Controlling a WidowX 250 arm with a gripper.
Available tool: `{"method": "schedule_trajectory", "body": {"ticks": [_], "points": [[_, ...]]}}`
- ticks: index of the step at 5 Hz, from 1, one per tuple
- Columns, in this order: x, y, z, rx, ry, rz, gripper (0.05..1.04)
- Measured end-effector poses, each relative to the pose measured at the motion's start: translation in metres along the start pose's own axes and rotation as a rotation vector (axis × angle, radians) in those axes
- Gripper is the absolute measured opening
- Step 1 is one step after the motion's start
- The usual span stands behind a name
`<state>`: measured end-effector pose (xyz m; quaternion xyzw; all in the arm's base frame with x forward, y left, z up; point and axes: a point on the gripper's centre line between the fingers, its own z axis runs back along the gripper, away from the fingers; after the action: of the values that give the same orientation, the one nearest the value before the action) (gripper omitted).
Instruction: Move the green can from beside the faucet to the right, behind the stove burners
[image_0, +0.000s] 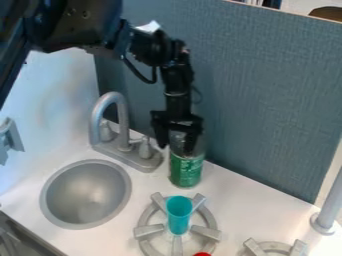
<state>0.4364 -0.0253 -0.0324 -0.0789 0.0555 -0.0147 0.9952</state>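
While the black two-finger gripper hangs with its fingers spread apart at the top of a clear, green-labelled cylindrical container, whether they touch it I cannot tell. The container stands near the white counter's back edge, right of a grey faucet. Nearer the front edge, a translucent turquoise cup stands on a grey burner
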Motion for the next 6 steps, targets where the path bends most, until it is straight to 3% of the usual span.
{"method": "schedule_trajectory", "body": {"ticks": [1,2,3,4,5,6], "points": [[0.008,-0.052,-0.001,-0.060,-0.019,-0.135,1.001],[0.016,-0.085,-0.008,-0.083,-0.019,-0.205,1.001],[0.014,-0.096,-0.004,-0.083,-0.006,-0.240,1.001],[0.000,-0.100,-0.017,-0.074,0.038,-0.247,1.001],[-0.026,-0.105,-0.001,-0.076,0.025,-0.276,1.001],[-0.039,-0.104,0.029,-0.049,-0.048,-0.283,1.001]]}}
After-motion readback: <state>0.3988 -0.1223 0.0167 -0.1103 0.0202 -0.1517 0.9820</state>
